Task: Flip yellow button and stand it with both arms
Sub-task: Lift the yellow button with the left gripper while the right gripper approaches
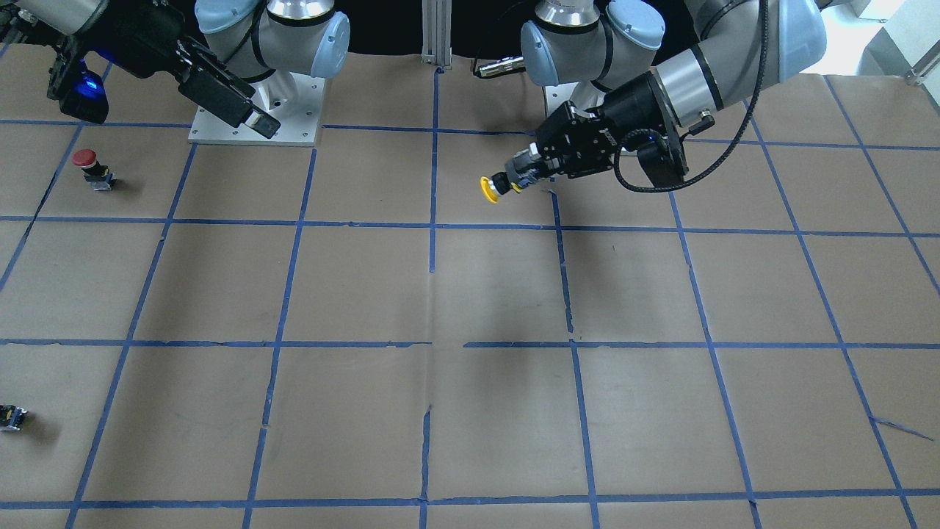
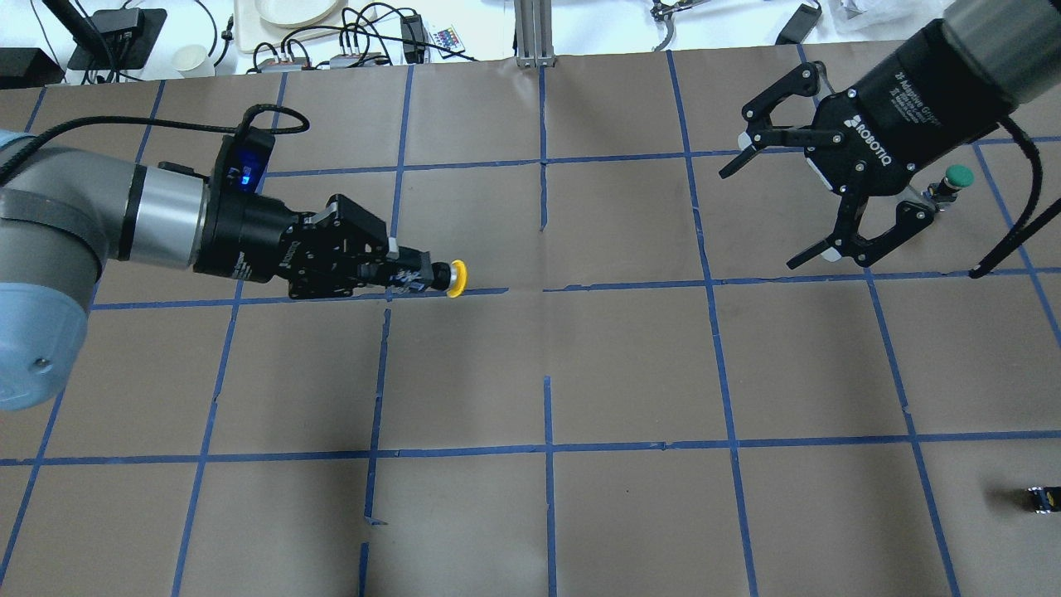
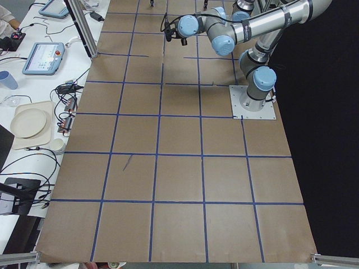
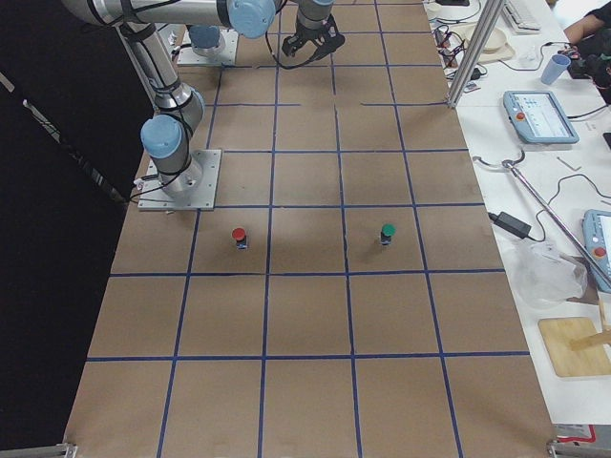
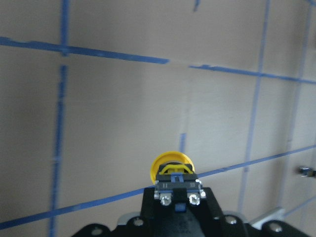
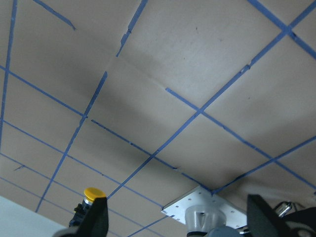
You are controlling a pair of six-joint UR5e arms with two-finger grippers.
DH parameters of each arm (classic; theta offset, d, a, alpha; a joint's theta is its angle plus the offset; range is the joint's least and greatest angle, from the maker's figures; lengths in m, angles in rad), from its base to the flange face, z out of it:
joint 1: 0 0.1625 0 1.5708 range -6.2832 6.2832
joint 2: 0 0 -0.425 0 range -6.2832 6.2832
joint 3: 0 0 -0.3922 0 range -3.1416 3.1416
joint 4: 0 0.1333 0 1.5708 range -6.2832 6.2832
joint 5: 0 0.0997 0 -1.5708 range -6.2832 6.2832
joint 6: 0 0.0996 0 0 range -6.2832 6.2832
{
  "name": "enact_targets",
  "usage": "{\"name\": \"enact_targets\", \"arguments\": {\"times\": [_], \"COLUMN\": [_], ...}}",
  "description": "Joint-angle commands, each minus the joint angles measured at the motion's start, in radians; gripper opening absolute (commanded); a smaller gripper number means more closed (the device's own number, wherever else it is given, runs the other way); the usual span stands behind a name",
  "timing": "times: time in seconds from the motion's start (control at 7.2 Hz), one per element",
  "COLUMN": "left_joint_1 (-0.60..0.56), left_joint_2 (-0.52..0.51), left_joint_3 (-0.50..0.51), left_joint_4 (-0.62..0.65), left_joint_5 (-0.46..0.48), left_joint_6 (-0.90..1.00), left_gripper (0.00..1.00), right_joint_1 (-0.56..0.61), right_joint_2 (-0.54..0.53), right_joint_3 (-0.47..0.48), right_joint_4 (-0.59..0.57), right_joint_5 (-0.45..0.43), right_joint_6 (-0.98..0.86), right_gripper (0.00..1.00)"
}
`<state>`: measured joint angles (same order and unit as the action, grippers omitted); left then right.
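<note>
One yellow button [image 2: 441, 278]: hung sideways in the air above the brown table [image 2: 630, 373], round yellow cap pointing to 3 o'clock in the overhead view, black-and-grey body behind it; two screw heads showed on the body's end in the left wrist view.
left gripper [image 2: 410, 278]: clenched on the yellow button's body, cap jutting past the fingertips.
right gripper [image 2: 758, 217]: spread wide, gripping nothing, between 2 and 3 o'clock of the cap, well apart.
green button [image 2: 957, 178]: stood upright at 3 o'clock of the right gripper.
red button [image 1: 88, 163]: stood upright.
</note>
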<state>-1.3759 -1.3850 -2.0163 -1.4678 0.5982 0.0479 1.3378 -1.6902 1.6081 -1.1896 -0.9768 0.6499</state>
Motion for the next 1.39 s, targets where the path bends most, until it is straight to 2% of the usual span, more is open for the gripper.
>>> {"name": "enact_targets", "arguments": {"times": [0.0, 0.28, 0.42, 0.56, 0.69, 0.83, 1.25], "left_joint_1": [-0.138, -0.198, -0.201, -0.201, -0.200, -0.201, -0.204], "left_joint_2": [-0.005, -0.021, -0.043, -0.063, -0.066, -0.066, -0.066], "left_joint_3": [0.004, -0.004, -0.009, -0.027, -0.035, -0.035, -0.036], "left_joint_4": [0.111, 0.338, 0.427, 0.476, 0.478, 0.478, 0.516], "left_joint_5": [-0.244, -0.338, -0.356, -0.377, -0.436, -0.442, -0.451], "left_joint_6": [-0.245, -0.462, -0.564, -0.580, -0.615, -0.664, -0.689], "left_gripper": [0.16, 0.14, 0.13, 0.13, 0.13, 0.12, 0.12], "right_joint_1": [-0.026, -0.028, -0.031, -0.063, -0.092, -0.094, -0.075], "right_joint_2": [0.000, -0.002, 0.001, 0.000, -0.002, -0.006, -0.017], "right_joint_3": [0.054, 0.120, 0.127, 0.127, 0.127, 0.127, 0.177], "right_joint_4": [0.053, 0.065, 0.102, 0.141, 0.228, 0.264, 0.283], "right_joint_5": [0.167, 0.364, 0.412, 0.423, 0.478, 0.506, 0.590], "right_joint_6": [0.010, 0.020, 0.048, 0.071, 0.073, 0.073, 0.073], "right_gripper": [1.00, 1.00, 1.00, 1.00, 1.00, 1.00, 1.00]}}
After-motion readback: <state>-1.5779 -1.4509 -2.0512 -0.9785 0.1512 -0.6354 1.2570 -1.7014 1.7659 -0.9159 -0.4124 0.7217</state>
